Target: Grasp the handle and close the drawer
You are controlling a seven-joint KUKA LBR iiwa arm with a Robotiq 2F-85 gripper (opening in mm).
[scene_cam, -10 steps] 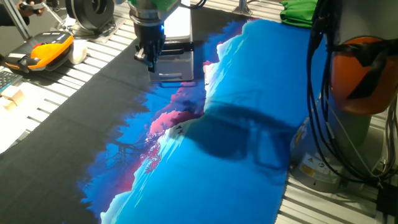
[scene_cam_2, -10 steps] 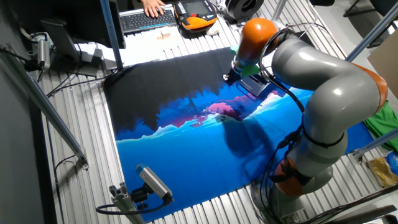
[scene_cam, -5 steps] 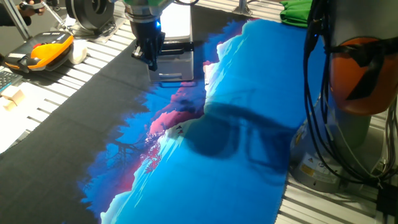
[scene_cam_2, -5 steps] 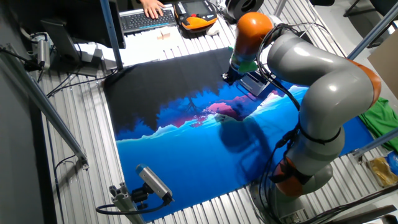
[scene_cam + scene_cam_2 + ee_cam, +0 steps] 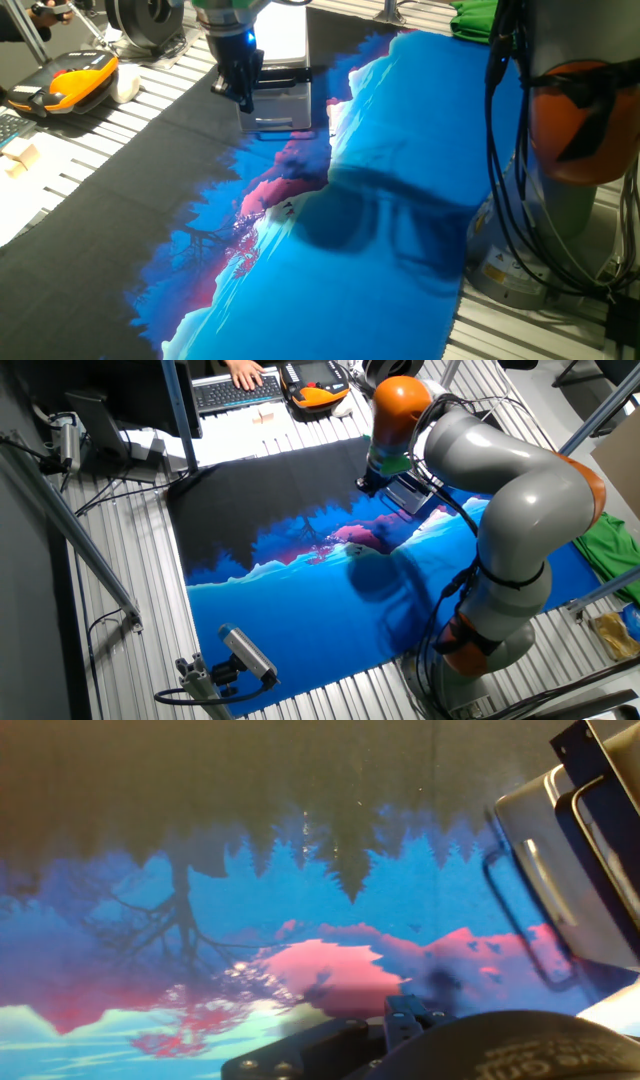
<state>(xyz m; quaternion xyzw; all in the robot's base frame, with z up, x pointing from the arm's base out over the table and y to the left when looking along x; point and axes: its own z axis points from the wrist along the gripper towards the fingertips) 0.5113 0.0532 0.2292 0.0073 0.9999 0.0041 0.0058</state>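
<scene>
The drawer (image 5: 282, 103) is a small pale box that stands out from its white cabinet (image 5: 287, 38) at the far end of the blue and black cloth. Its thin dark handle (image 5: 515, 925) runs across the drawer front (image 5: 565, 870) at the right of the hand view. My gripper (image 5: 244, 103) hangs just left of the drawer's side, not touching the handle. It also shows in the other fixed view (image 5: 366, 484), beside the drawer (image 5: 410, 496). Its fingers read as one dark shape, so their gap is unclear. The hand view shows only the hand's dark body at the bottom.
An orange-black device (image 5: 80, 78) lies on the slatted table at the left, also seen near a keyboard (image 5: 235, 392) with a person's hand. Green cloth (image 5: 482, 15) lies at the far right. The arm's base (image 5: 585, 120) and cables stand on the right.
My gripper has moved slightly up, along the drawer's left side. The drawer has not moved.
</scene>
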